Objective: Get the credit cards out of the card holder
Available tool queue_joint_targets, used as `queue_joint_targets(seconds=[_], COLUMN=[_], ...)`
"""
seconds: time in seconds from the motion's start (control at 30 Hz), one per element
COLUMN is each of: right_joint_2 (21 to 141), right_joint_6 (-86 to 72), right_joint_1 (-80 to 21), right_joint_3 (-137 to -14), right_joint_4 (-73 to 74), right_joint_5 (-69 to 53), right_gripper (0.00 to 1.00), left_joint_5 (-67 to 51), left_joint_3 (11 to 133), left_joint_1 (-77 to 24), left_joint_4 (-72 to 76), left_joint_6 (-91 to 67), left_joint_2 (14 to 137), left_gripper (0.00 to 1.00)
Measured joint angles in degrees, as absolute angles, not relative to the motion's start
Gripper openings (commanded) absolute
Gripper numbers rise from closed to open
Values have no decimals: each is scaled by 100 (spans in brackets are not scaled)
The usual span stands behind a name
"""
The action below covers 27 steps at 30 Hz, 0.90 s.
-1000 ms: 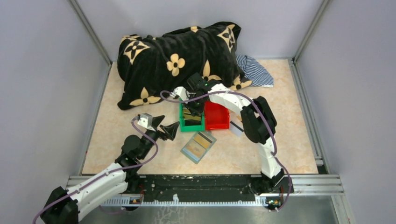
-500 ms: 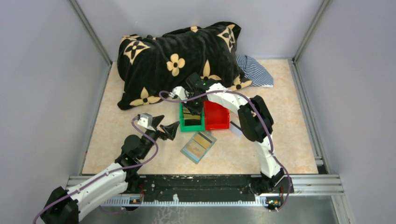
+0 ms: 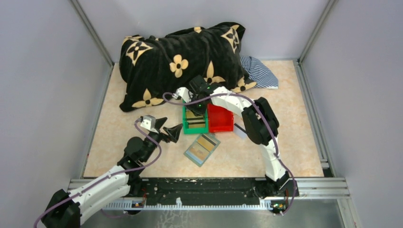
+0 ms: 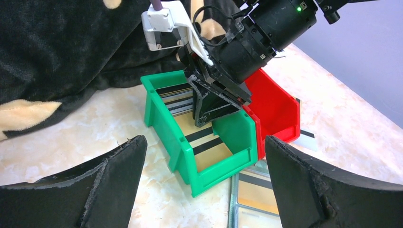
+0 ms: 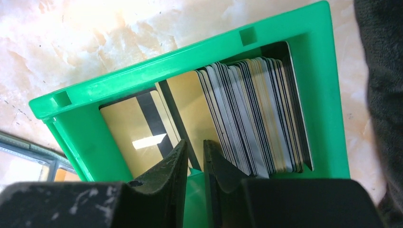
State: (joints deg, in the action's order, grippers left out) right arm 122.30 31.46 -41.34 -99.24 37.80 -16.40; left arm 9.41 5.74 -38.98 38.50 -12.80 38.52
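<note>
The grey-green card holder lies open on the table in front of the bins, with gold cards in its see-through pockets; its edge shows in the left wrist view. My right gripper reaches down into the green bin, jaws only slightly apart, nothing between them. In the bin lie a flat gold credit card and a leaning stack of several cards. My left gripper is wide open and empty, just left of the green bin and facing it.
A red bin stands against the green bin's right side. One loose card lies on the table right of the red bin. A black flowered blanket and a striped cloth fill the back.
My right gripper has shifted slightly back and left over the green bin. The left arm and the card holder have not moved.
</note>
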Motion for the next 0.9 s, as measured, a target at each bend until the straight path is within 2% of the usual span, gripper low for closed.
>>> queue_joint_targets(seconds=[0.1,0.2,0.37,0.4,0.47,0.57,0.67,0.8,0.87,0.9], right_joint_2=[12134,11852,10549,10451,9874,8897,8208,7599,7402,7345], right_joint_6=[3030,2803,1984,1925,1450,521,-34,-493,-698,-792], right_joint_1=[-4134,-4128,-4066,-4040,-3962,-3673,-3459,-3636,-3754,-3802], right_joint_3=[-9749,-9395,-8025,-7957,-7456,-6757,-6104,-4954,-4335,-4060], right_joint_4=[3616,3260,2156,2123,1653,1144,709,336,248,252], right_joint_5=[-1562,-1444,-843,-792,-548,-589,-849,-1072,-1162,-1194], right_gripper=[13,13,16,17,30,30,22,21,7,4], left_joint_5=[932,871,786,786,731,309,-272,-469,-456,-464], left_joint_3=[574,574,574,576,598,720,937,1133,1190,1214], left_joint_1=[-3885,-3885,-3885,-3885,-3885,-3883,-3924,-4403,-4766,-4884], left_joint_4=[3850,3861,3896,3944,4032,4077,4163,4285,4307,4313], left_joint_6=[-1280,-1282,-1444,-1525,-1730,-1953,-2051,-2078,-2110,-2165], left_joint_2=[3852,3909,4191,4283,4525,4871,5234,5725,6027,6193], left_gripper=[99,99,100,100,100,100,99,93,90,89])
